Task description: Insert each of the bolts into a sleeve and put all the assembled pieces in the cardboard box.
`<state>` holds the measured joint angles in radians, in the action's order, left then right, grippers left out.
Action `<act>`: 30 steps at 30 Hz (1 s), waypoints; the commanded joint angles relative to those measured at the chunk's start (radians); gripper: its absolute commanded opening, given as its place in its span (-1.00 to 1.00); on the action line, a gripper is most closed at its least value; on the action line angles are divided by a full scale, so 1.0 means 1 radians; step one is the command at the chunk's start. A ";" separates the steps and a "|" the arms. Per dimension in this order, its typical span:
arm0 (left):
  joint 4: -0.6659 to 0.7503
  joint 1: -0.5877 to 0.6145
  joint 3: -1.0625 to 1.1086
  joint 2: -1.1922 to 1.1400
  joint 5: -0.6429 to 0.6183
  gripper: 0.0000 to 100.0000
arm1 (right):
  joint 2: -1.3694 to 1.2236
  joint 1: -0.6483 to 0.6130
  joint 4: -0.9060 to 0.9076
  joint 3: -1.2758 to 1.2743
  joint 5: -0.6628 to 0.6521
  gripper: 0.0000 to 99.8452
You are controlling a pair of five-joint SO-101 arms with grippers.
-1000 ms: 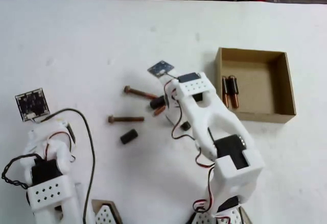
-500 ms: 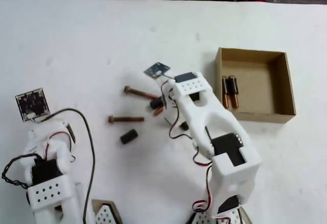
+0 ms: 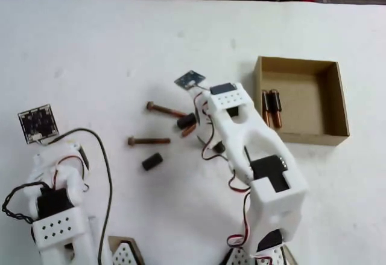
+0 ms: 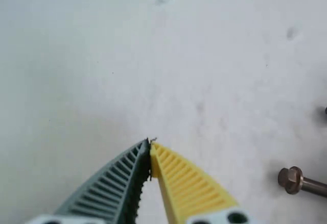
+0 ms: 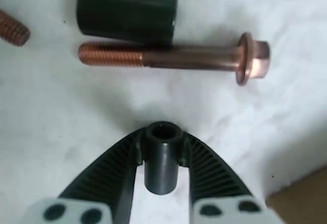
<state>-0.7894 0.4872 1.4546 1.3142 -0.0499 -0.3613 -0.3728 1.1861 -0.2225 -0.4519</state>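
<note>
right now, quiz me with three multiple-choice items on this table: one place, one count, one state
1. Where does the lone sleeve lie? A on the bare table; B in the cardboard box; C in the right hand.
2. How many assembled pieces are in the cardboard box? A one; B two; C four.
3. The right hand is: A open; B shut on a bolt; C shut on a sleeve.
Answers: 1 A, it lies by itself on the white top. 2 B, two lie side by side against one wall. 3 C, its fingers clamp the black held sleeve.
</note>
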 commanded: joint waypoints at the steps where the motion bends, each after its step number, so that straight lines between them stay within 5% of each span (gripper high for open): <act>1: -0.003 0.002 -0.038 0.012 0.008 -0.95 | 0.044 -0.004 0.062 0.054 -0.008 -0.97; 22: 0.064 -0.117 0.029 0.012 0.014 -0.95 | 0.794 -0.004 0.371 0.091 -0.006 -0.97; 30: 0.060 -0.200 0.055 0.012 0.186 -0.95 | 0.955 -0.004 0.437 0.040 -0.006 -0.97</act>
<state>-0.7526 0.3475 1.5037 1.3142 0.0821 0.5286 -0.3790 1.6157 -0.1765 -0.4519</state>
